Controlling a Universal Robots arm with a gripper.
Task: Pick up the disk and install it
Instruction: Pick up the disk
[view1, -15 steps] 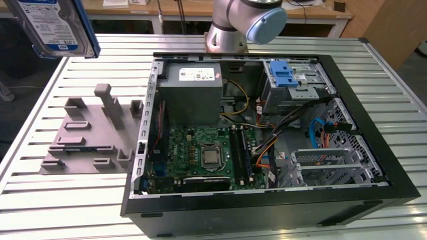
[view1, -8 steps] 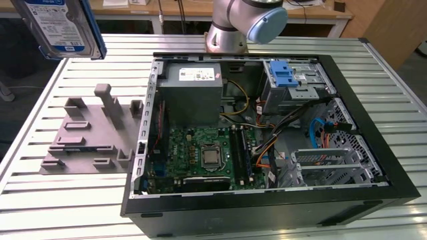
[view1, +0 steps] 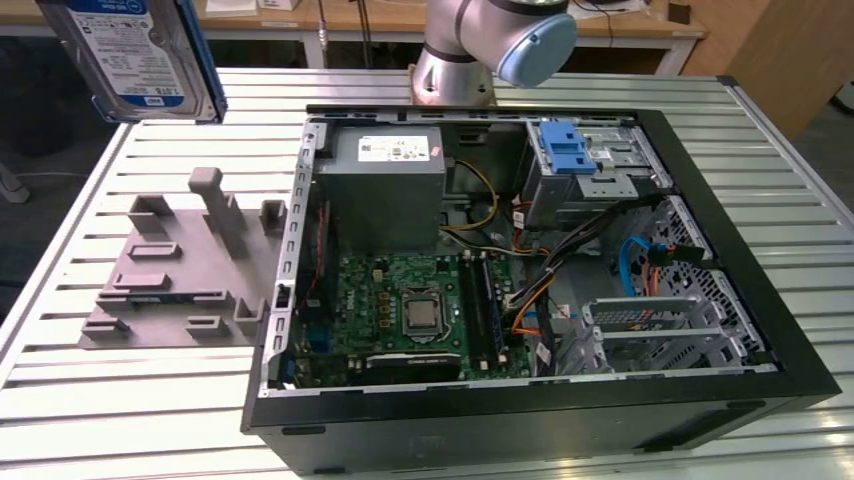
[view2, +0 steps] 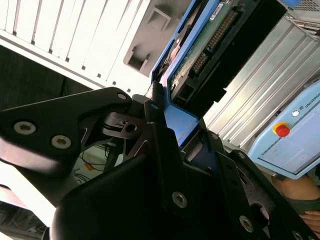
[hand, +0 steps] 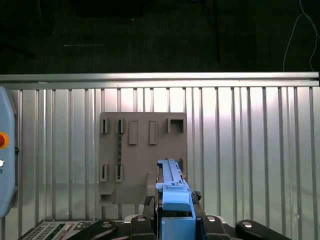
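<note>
Above slatted table (view1: 134, 400), end effector (hand: 173, 201) grips disk (view1: 140, 55).

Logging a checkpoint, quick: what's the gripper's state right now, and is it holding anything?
Gripper: shut on the disk, which it holds up in the air above the slatted table.

Slatted metal table (view1: 120, 400). Lying flat on it, side panel off: black tower case (view1: 534, 425). Inside, at far end: grey power supply (view1: 380, 195) with white sticker. Beside that, toward the exterior view's right: metal drive cage (view1: 621, 165) carrying ridged blue latch (view1: 570, 150). Nearer: green motherboard (view1: 387, 300), CPU socket (view1: 420, 313), loose orange and yellow wires, blue cable (view1: 627, 265). Just beside case, on the exterior view's left: grey fixture plate (view1: 160, 290) with slots and upright pegs. In the first wrist view, thin dark strip (hand: 119, 145) in one slot, maybe a memory module. Wooden desk (view1: 360, 20) behind.
</note>
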